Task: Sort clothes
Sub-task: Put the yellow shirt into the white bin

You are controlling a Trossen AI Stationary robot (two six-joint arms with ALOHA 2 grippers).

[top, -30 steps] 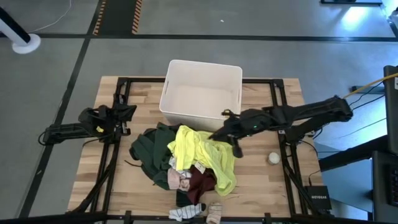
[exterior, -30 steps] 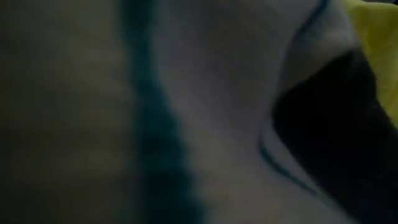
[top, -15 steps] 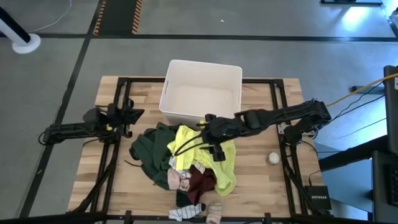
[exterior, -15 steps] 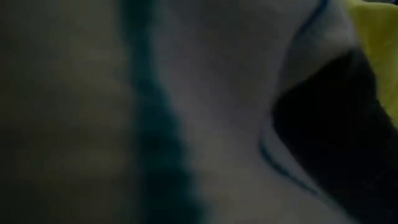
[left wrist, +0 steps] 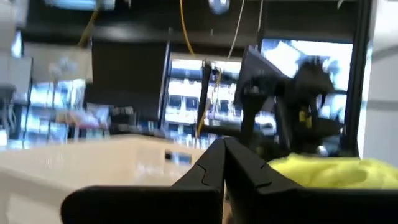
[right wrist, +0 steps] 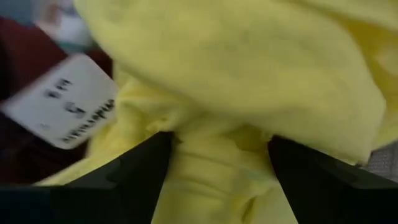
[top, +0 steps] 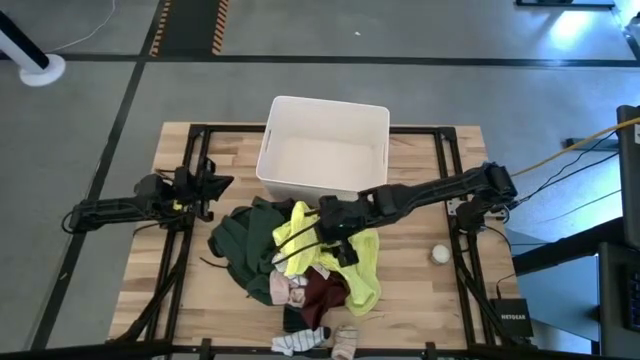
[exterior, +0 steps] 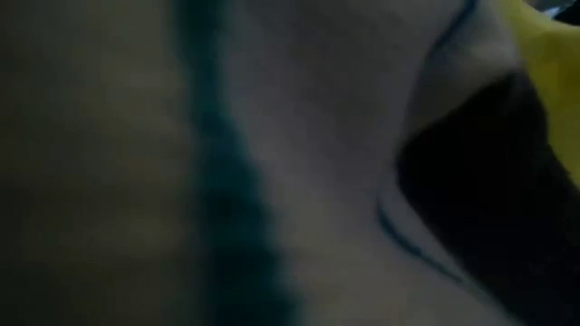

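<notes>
Item: counter [top: 420, 290], wooden, lower centre of the high view, carrying a heap of clothes [top: 300, 265] with a white bin [top: 325, 150] just above the heap in frame, nothing visible inside it. Heap contents: neon yellow top [top: 350, 255] uppermost at the centre-right; dark green garment [top: 235, 240] spread to its left; maroon piece [top: 322, 292] and pale pink piece [top: 280, 285] beneath; striped socks [top: 305, 340] at the lower edge near the counter front. A small white ball [top: 440, 254] lies apart at right. Right gripper [top: 335, 235]: reaches in from the right of the high view and sits on the yellow top at the heap's centre; its wrist view shows both fingers [right wrist: 130, 171] spread apart with yellow cloth bunched between them and a white garment label [right wrist: 65, 102] at left, not yet clamped. Left gripper [top: 205, 185]: waits at centre-left of the high view, beside the bin's lower left corner, clear of the heap; its wrist view shows the fingers pressed together on nothing. Low view: blocked by cloth close to the lens, unreadable. Risks, as judged: the fingers may close on a shallow fold that slips out on lifting; the top lies tangled over the maroon and pink pieces, so a lift could drag neighbours along or pull socks off the counter edge.
</notes>
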